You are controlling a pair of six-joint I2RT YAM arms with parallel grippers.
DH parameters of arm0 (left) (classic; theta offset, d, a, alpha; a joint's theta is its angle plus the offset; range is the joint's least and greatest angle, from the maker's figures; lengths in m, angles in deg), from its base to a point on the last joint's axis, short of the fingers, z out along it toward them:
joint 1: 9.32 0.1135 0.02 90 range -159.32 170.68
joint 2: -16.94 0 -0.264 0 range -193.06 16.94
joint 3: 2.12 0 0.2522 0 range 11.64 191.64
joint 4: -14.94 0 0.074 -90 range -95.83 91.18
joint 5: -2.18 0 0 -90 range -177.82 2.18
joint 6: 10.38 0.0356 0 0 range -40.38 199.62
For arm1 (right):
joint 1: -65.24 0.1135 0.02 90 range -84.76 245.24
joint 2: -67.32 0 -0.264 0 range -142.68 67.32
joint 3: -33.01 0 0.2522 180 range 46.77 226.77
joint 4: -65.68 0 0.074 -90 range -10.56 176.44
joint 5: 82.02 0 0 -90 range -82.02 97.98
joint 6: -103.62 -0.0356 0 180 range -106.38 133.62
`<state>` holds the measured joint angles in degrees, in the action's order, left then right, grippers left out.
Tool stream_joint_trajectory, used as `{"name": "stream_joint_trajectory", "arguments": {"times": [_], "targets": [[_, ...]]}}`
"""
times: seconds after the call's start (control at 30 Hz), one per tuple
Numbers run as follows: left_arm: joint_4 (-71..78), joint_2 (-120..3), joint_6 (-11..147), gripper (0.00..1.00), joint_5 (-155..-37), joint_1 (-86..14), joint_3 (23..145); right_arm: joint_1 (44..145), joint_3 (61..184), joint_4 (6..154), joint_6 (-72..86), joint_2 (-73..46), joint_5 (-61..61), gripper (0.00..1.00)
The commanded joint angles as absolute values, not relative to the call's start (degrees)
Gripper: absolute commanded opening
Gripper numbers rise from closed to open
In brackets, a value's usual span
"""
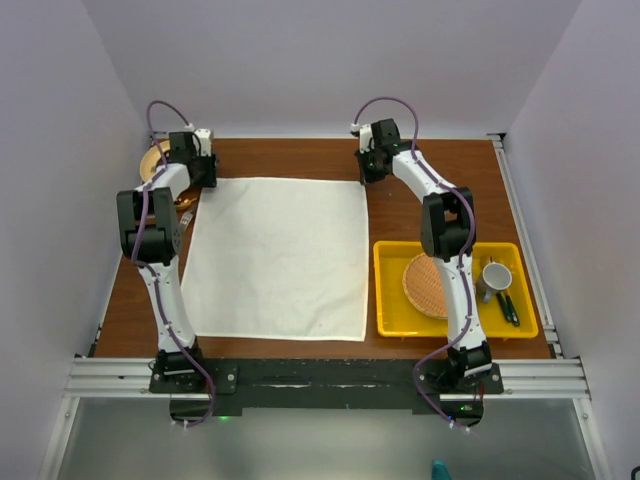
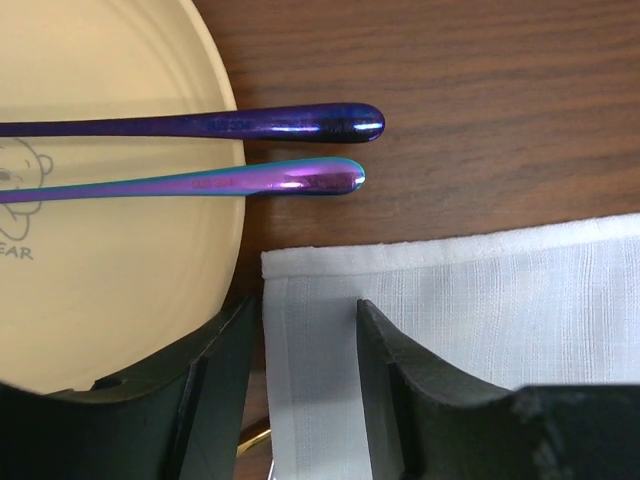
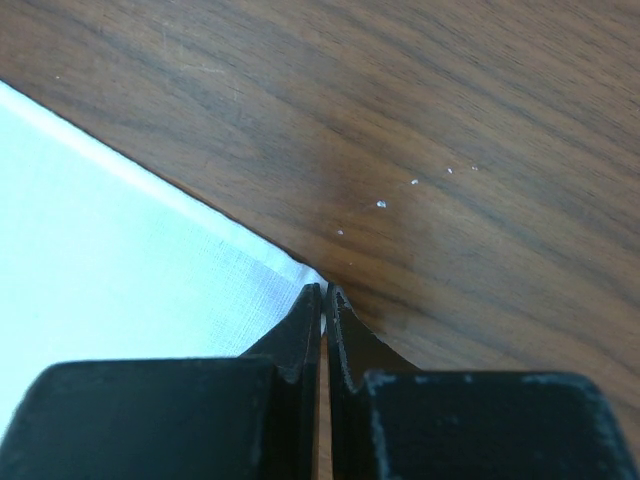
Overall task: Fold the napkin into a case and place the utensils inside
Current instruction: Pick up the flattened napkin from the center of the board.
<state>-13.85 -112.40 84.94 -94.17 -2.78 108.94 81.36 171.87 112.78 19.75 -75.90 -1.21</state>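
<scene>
So, napkin from above: the napkin (image 1: 275, 255) lies open and flat on the table (image 1: 350, 288), not yet folded, between the two arms.
Grippers from above: the left gripper (image 1: 200, 168) sits at the far left corner and the right gripper (image 1: 368, 170) at the far right corner.
Right-hand clutter: a yellow tray (image 1: 379, 290) just beside the cloth holds a woven mat (image 1: 425, 285), a cup (image 1: 497, 275) and dark green utensils (image 1: 508, 305).
Left wrist, fingers: the fingers (image 2: 400, 370) are spread, straddling the napkin's corner hem and not yet closed on it.
Left wrist, neighbours: a tan plate (image 2: 110, 200) touches the outer finger, and two purple utensils (image 2: 300, 122) overhang its rim just past the cloth.
Left wrist, gold utensils: only a gold glint shows low beside the outer finger, too little to name.
Left wrist, risk: closing here could nip the plate rim or catch only the hem, and a sweep could knock the purple handles off.
Right wrist, fingers: pressed together on the very tip of the napkin's corner.
Right wrist, risk: so thin a bite may slip out once the cloth is pulled.
Both arms, risk: one corner held and the other loose would drag the cloth askew, leaving a crooked fold.
Tray side, risk: a skewed pull could drape the cloth over the tray's rim.
</scene>
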Motion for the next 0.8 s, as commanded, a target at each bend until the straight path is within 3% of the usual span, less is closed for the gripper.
{"name": "stream_joint_trajectory", "arguments": {"times": [0.0,0.3,0.4,0.5,0.63,0.77], "targets": [[-6.6,-111.6,81.1,0.5,-93.0,-3.2,107.4,81.6,170.3,115.3,21.5,-73.5,-1.1,0.0],[-5.3,-113.0,80.1,0.53,-91.9,-3.2,107.8,81.6,171.8,115.9,22.7,-73.7,-1.2,0.0],[-5.2,-113.4,80.0,0.5,-92.9,-3.1,108.0,81.5,172.1,116.0,22.8,-73.7,-1.4,0.0],[-5.4,-113.9,78.1,0.43,-94.5,-3.2,108.3,81.6,172.2,116.1,22.9,-73.7,-2.0,0.0],[-5.4,-113.7,77.9,0.25,-95.1,-3.1,108.8,81.6,172.3,116.1,22.9,-73.2,-3.0,0.0],[-4.5,-111.7,77.5,0.17,-95.6,-3.1,108.2,81.4,172.4,115.9,22.9,-71.9,-4.3,0.0]]}}
